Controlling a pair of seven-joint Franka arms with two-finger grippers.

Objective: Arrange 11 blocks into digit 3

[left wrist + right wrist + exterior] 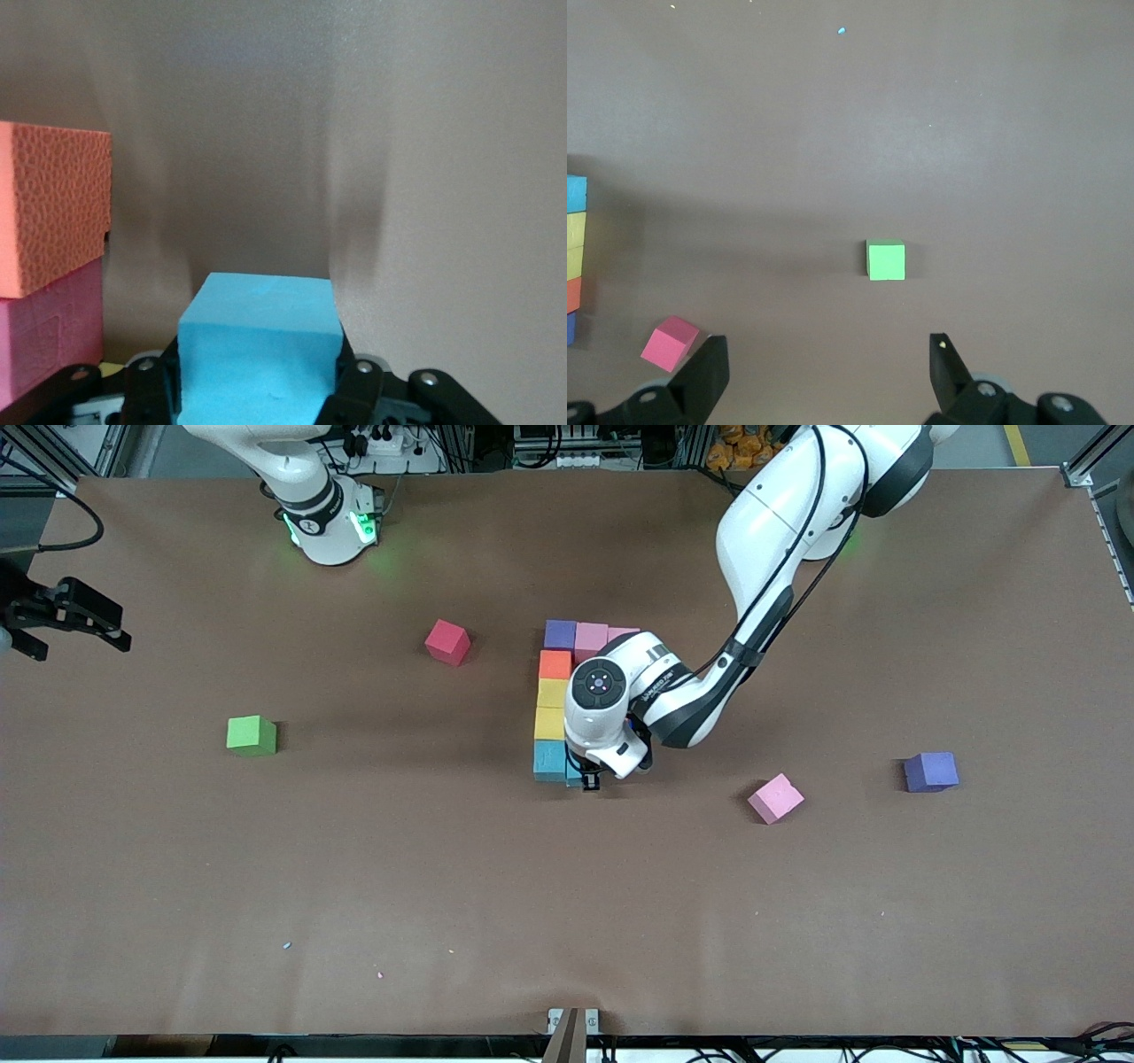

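**A:** Where is your left gripper [259, 390] right now?

**B:** You have it low at the near end of the block figure, its fingers [359, 385] pinching a blue cube [261, 350]. In the left wrist view the cube fills the gap between the jaws. In the front view you can see it just beside the other blue cube [549, 760], on the side toward the left arm's end of the table.

**A:** And the figure itself?

**B:** Your straight bar runs from a purple cube [560, 634] through an orange cube [555, 664] and two yellow cubes [551, 708] to that blue cube nearest the front camera. Two pink cubes [591, 638] extend the farthest bar beside the purple one. The arm hides the middle of the figure from the front, though the left wrist view shows you another orange cube [49, 208] touching a deep pink cube [49, 332].

**A:** What lies loose?

**B:** You have a red cube [447, 642] toward the right arm's end, near the figure. A pink cube [776, 798] sits tilted toward the left arm's end, and a second purple cube [931, 771] lies well apart, closer to that end. The green cube [252, 736] sits alone toward the right arm's end.

**A:** The right gripper [828, 367]?

**B:** Your right arm waits over the table's edge at its own end, with jaws spread wide and nothing between them, looking down on the green cube.
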